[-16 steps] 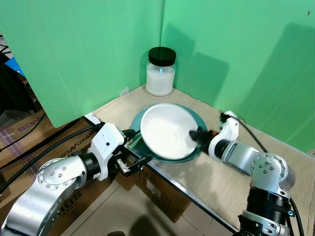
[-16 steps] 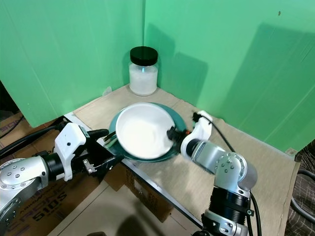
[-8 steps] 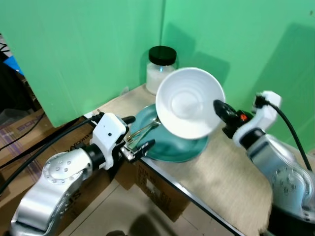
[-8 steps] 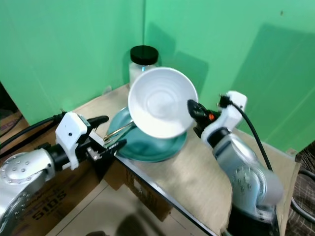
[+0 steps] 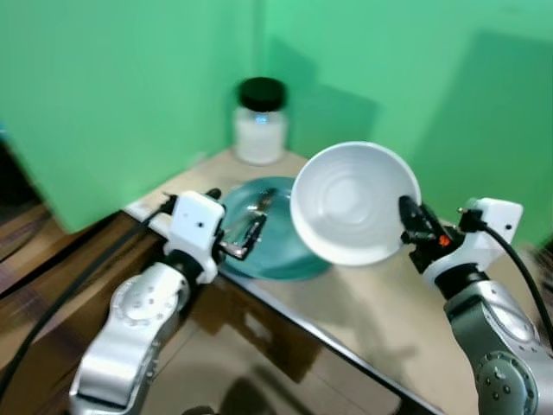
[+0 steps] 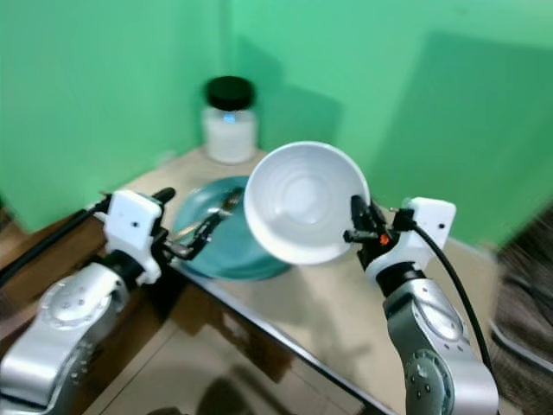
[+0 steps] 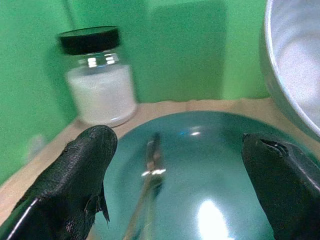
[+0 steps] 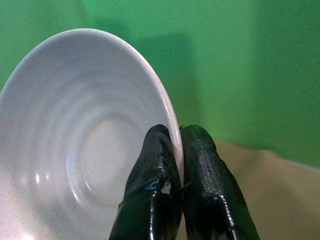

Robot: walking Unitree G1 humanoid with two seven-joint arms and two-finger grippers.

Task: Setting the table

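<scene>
Green panels back the counter [image 5: 380, 298], where the white bowl [image 5: 352, 203] hangs tilted and empty above its right part, its rim pinched by the right gripper [image 8: 179, 150]. Left of it, the teal plate [image 5: 275, 251] carries a metal utensil [image 7: 150, 172]; the left gripper [image 7: 180, 175] is spread wide at the plate's near-left edge. A black-lidded jar [image 5: 260, 121] of white powder stands in the far corner.

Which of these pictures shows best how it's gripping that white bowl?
The right wrist view: both fingers of the right gripper pinch the white bowl at its rim. Both eye views show it tilted, held above the table.
</scene>
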